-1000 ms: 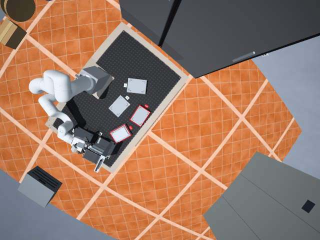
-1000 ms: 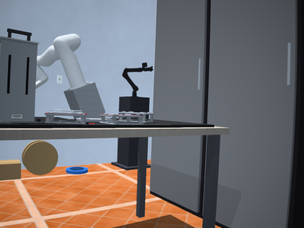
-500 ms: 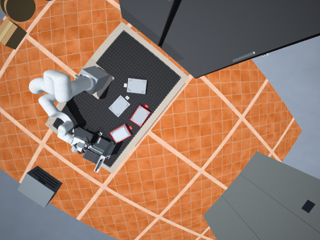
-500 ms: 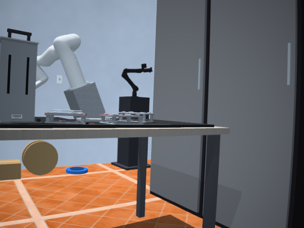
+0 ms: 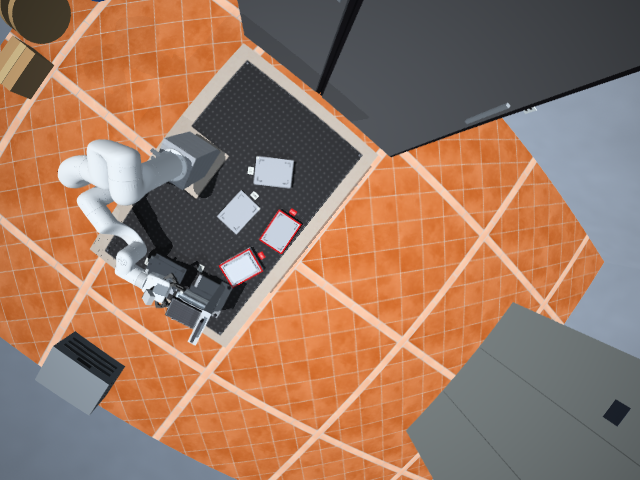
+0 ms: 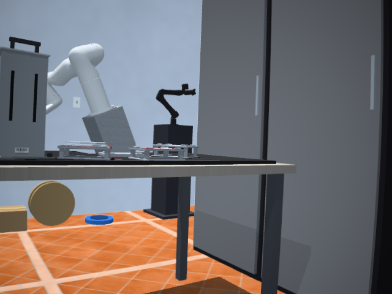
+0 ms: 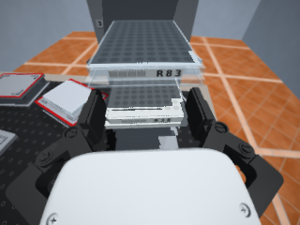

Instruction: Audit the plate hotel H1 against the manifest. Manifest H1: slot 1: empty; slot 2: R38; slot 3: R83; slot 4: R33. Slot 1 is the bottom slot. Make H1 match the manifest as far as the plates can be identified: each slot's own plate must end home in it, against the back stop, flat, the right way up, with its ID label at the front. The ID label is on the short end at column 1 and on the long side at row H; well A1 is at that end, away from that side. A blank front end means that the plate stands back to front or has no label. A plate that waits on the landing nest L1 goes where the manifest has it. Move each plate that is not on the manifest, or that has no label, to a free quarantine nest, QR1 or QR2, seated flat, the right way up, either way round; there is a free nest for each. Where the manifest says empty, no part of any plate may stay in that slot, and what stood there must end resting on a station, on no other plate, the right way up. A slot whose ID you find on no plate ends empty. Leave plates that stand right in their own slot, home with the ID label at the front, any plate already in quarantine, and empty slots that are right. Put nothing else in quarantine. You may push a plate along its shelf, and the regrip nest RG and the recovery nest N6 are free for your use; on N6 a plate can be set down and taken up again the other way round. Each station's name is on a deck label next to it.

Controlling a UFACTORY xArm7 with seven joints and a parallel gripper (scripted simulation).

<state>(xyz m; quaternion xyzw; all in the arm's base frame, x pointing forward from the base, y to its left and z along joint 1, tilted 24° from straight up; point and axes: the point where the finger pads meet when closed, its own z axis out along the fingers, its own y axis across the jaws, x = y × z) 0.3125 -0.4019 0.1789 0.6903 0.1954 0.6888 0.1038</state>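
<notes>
Orange-tiled room, dark perforated deck: the pincer stands at the mouth of the plate hotel.

The gripper point(image 7: 146, 123) has its jaws spread wide and grips nothing; between the two black fingers, just ahead of the wrist, lies a well plate point(image 7: 144, 104) with its short end facing the wrist. That end carries a label too blurred to read. The plate's long axis runs straight away from the pincer into the plate hotel point(image 7: 96, 14), so any coming push or pull would seemingly go along that line. Directly above and slightly beyond it sits plate R83 point(image 7: 142, 47), label to the front, beside a slot tag reading 3. Off to the pincer's left, only the nearer of two red-rimmed nests point(image 7: 66, 99) seems to carry a plate.
</notes>
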